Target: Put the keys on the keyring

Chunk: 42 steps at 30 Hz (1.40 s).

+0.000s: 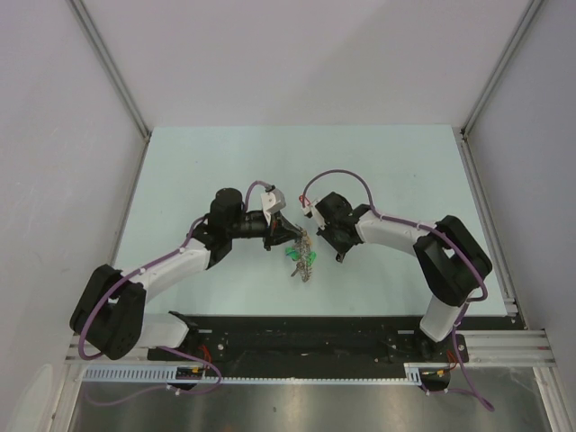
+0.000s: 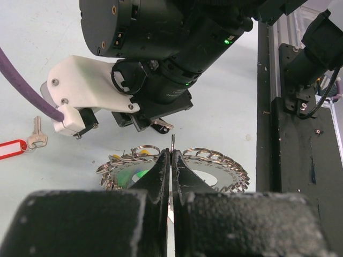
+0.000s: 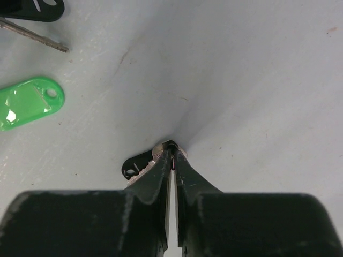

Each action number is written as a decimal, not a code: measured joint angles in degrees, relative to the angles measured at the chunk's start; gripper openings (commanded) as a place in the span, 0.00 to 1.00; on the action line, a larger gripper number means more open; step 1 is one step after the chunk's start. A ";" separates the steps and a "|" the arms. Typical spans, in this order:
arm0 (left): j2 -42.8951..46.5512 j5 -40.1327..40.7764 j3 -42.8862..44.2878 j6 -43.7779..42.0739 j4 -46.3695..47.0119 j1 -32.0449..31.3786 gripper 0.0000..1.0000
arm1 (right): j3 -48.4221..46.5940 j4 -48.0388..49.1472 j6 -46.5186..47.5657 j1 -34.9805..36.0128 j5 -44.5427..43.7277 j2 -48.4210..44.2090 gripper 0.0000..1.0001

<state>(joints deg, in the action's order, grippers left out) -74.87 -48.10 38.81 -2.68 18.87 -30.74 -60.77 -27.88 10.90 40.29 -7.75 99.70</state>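
Observation:
The keyring is held up over the middle of the table between both arms. In the left wrist view it is a grey numbered metal hoop hung with several small split loops and green tags. My left gripper is shut on a thin upright metal part of it; in the top view the left gripper is just above it. My right gripper is shut on a small silver key with a dark head, close over the table. In the top view the right gripper is a little to the right of the left one.
A red-tagged key lies on the table behind the keyring. A green tag and a black-tagged key lie at the left of the right wrist view. The black base rail runs along the near edge.

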 measured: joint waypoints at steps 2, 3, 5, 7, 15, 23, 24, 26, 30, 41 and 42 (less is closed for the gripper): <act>0.00 0.00 0.00 -0.26 0.00 0.00 0.00 | -0.02 -0.15 0.22 0.11 -0.44 0.07 0.00; 0.00 0.00 0.00 -0.31 -0.02 0.00 0.00 | -0.02 -0.28 0.31 0.13 -0.61 0.07 0.00; 0.00 0.00 0.00 -0.33 -0.04 0.00 0.00 | -0.09 -0.42 0.31 0.15 -0.92 0.04 0.00; 0.00 0.00 0.00 -0.33 -0.07 0.00 0.00 | -0.09 -0.63 0.15 0.22 -1.01 -0.20 0.00; 0.00 0.11 0.02 -0.35 -0.13 0.00 0.01 | 1.16 1.70 -3.41 -2.62 5.53 -8.44 0.00; 0.00 0.44 0.02 -0.37 -0.15 0.00 0.01 | 18.99 26.99 -8.41 -5.20 15.39 -20.70 0.00; 0.00 0.48 0.02 -0.37 -0.15 0.00 0.00 | 22.12 31.34 -8.85 -5.20 16.31 -21.51 0.00; 0.00 0.59 0.02 -0.37 -0.17 0.00 0.00 | 27.21 38.51 -9.90 -5.11 17.75 -21.99 0.00; 0.00 0.83 0.02 -0.37 -0.17 0.00 0.00 | 33.77 50.23 -12.11 -5.07 18.60 -21.97 0.00; 0.00 1.01 0.02 -0.35 -0.15 0.00 0.01 | 48.94 65.59 -17.75 -0.85 10.60 -30.08 0.00; 0.00 1.01 0.02 -0.35 -0.15 0.00 0.00 | 50.03 66.07 -18.10 -0.74 9.68 -31.19 0.00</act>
<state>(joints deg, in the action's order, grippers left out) -74.87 -47.09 38.83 -3.03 18.72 -30.74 -10.74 38.20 -7.20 39.55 1.93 68.51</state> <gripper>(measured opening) 0.007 0.009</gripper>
